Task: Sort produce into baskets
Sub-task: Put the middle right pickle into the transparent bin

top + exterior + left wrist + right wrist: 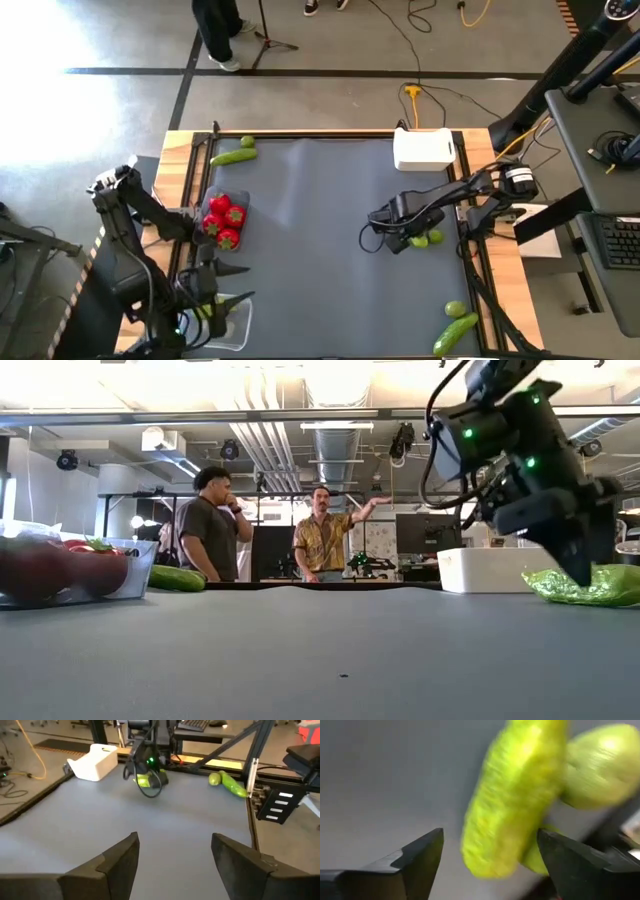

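Note:
My right gripper [403, 240] is open, low over the mat right of centre. Its fingers stand on either side of a long green cucumber-like piece [515, 800], which lies on the mat with lime-green balls [602, 765] beside it. In the low view the gripper [575, 565] is right at this green heap [590, 586]. My left gripper [175, 837] is open and empty, above the mat at the near left [238, 282]. Several red pieces with green tops [224, 222] lie in a clear tub [135, 575] at the left. The white box [425, 150] stands at the far right. My right gripper has its open fingers [420, 855] on either side of the cucumber-like piece's near end [490, 855]. The piece lies on the mat. I cannot tell whether either finger touches it.
A cucumber-like piece [234, 156] and a lime-green ball [248, 142] lie at the far left. Another such pair [455, 328] lies at the near right. A second clear container [228, 322] sits at the near left. Two people [270, 535] stand beyond the far edge.

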`<move>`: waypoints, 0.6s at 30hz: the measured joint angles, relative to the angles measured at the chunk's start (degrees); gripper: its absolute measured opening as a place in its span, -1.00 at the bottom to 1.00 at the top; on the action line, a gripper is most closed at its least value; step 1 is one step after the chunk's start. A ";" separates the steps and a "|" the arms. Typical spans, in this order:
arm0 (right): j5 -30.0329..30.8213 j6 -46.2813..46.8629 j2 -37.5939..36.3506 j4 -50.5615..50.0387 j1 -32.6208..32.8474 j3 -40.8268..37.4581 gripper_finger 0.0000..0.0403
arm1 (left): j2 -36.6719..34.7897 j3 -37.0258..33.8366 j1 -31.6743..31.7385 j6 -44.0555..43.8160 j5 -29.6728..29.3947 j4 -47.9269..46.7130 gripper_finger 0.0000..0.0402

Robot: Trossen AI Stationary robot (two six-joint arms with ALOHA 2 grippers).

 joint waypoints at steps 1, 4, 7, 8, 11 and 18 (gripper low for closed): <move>0.01 0.00 0.00 1.82 -0.25 -0.69 0.51 | -0.23 0.06 0.04 0.29 -0.26 -0.44 0.15; 0.38 0.97 0.00 6.38 -0.96 -2.40 0.43 | -0.57 0.13 -0.06 2.05 -1.23 -0.41 0.15; 0.71 2.68 0.00 8.80 -1.53 -3.99 0.34 | -0.75 0.11 -0.04 2.22 -1.40 -0.44 0.15; 0.88 3.36 -0.02 9.58 -1.55 -4.33 0.31 | -0.75 0.11 -0.04 2.24 -1.39 -0.44 0.15; 1.26 4.18 -0.13 11.73 -1.48 -4.93 0.19 | -0.75 0.05 -0.02 2.27 -1.41 -0.44 0.15; 2.56 2.88 0.04 16.01 -1.02 -1.57 -0.24 | -0.62 -0.01 -0.04 2.27 -1.38 -0.35 0.15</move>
